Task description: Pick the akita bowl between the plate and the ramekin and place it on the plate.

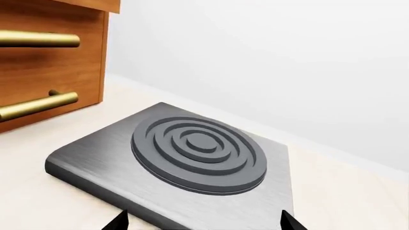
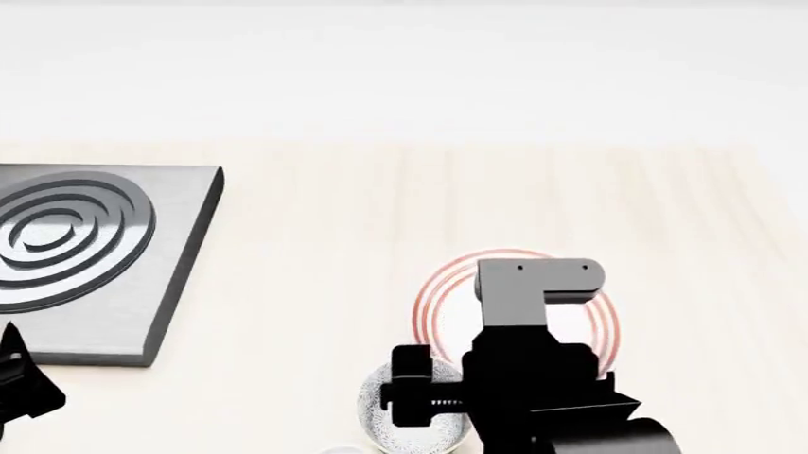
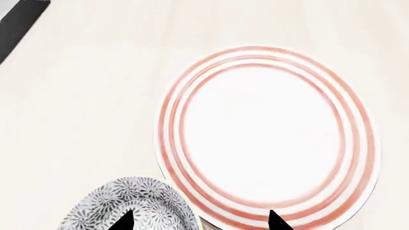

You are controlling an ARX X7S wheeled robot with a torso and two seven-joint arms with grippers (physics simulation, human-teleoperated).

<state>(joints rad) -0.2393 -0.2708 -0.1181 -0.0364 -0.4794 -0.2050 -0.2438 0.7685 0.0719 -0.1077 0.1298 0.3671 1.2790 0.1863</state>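
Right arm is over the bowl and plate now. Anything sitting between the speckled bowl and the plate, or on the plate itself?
Nothing visible. In the right wrist view the akita bowl sits right beside the plate, with no object between them, and the plate's surface is bare. The right gripper hangs open above them; only its fingertips show.

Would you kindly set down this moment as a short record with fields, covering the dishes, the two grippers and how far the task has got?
akita bowl: on the counter, beside the plate's rim, not lifted
plate: red-ringed, nothing on it
ramekin: not clearly in view
right gripper: open, above the bowl and the plate's edge, holding nothing
left gripper: open, in front of the hob plate, holding nothing
cabinet: wooden, brass handles, beside the hob plate
task state: bowl not yet grasped
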